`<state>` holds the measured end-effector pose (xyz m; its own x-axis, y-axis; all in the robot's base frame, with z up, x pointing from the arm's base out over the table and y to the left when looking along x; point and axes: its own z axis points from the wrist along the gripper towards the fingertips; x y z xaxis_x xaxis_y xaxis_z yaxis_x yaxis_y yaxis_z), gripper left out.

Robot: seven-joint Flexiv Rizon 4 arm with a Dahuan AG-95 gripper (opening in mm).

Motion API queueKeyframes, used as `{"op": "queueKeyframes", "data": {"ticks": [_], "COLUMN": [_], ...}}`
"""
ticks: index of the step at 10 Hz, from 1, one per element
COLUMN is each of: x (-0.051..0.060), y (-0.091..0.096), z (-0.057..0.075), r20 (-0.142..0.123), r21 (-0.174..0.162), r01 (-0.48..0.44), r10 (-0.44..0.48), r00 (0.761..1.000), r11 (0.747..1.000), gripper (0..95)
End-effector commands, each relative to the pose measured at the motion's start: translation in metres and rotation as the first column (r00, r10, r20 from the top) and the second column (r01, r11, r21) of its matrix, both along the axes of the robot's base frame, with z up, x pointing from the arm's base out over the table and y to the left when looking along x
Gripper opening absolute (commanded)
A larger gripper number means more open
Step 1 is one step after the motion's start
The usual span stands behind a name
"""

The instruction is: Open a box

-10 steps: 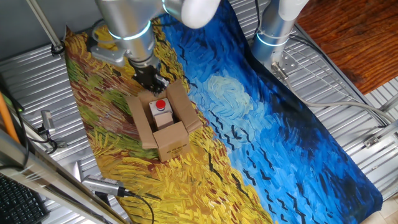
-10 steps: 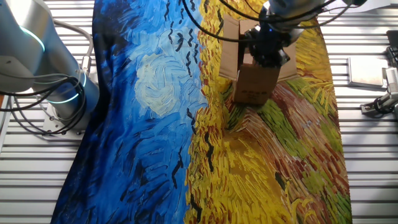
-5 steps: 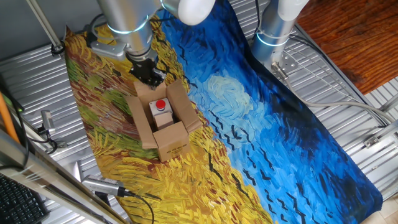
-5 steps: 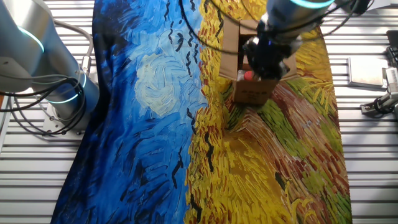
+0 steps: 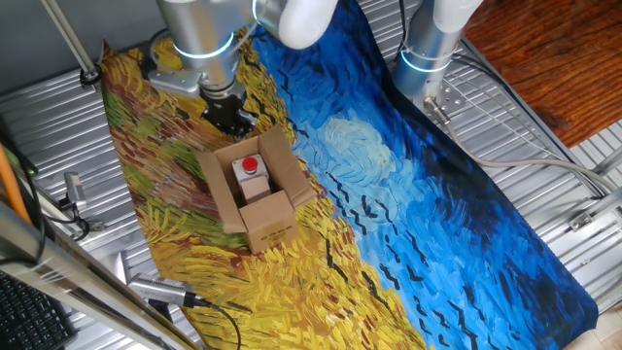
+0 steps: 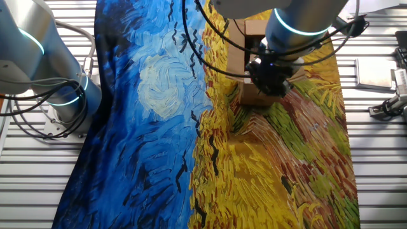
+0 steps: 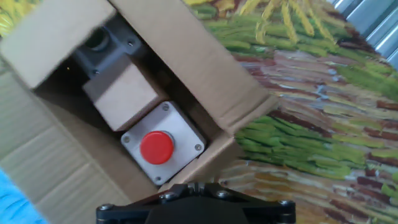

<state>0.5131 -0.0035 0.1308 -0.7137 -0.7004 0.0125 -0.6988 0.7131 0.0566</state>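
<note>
The brown cardboard box (image 5: 257, 197) stands on the yellow part of the painted cloth with its flaps spread open. Inside is a beige unit (image 7: 163, 142) with a red button (image 7: 156, 147), which also shows in one fixed view (image 5: 250, 165). My gripper (image 5: 231, 120) hangs just past the box's far end, a little above it, fingers together and holding nothing. In the hand view only its black base and closed tips (image 7: 194, 185) show at the bottom edge, over the box's rim. In the other fixed view my gripper (image 6: 269, 75) hides most of the box (image 6: 236, 52).
The Van Gogh-style cloth (image 5: 408, 194) covers a slatted metal table. A second arm's base (image 5: 431, 41) stands at the back right. Metal tools (image 5: 160, 291) lie by the cloth's front left edge, and a clamp (image 6: 388, 107) lies off the cloth.
My gripper has drawn back from over the box's far end and sunk slightly. The red button and the box's inside still show in one fixed view, as before. The box has not moved.
</note>
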Motion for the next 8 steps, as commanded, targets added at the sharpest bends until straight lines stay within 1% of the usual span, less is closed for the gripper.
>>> {"op": "queueKeyframes", "data": {"ticks": [1,2,3,4,5,7,8], "x": [-0.003,-0.003,0.0,0.003,0.006,0.013,0.013], "y": [0.003,0.007,0.015,0.024,0.034,0.052,0.052], "z": [0.012,0.02,0.028,0.033,0.035,0.034,0.034], "r20": [0.0,-0.001,-0.003,-0.007,-0.009,-0.009,-0.007], "r21": [0.0,0.0,0.001,-0.003,-0.007,0.0,0.016], "r01": [0.005,0.007,0.014,0.025,0.029,0.05,0.086], "r10": [-0.005,-0.007,-0.014,-0.025,-0.029,-0.05,-0.085], "r00": [1.0,1.0,1.0,1.0,1.0,0.999,0.996], "r11": [1.0,1.0,1.0,1.0,1.0,0.999,0.996], "gripper": [0.0,0.0,0.0,0.0,0.0,0.0,0.0]}}
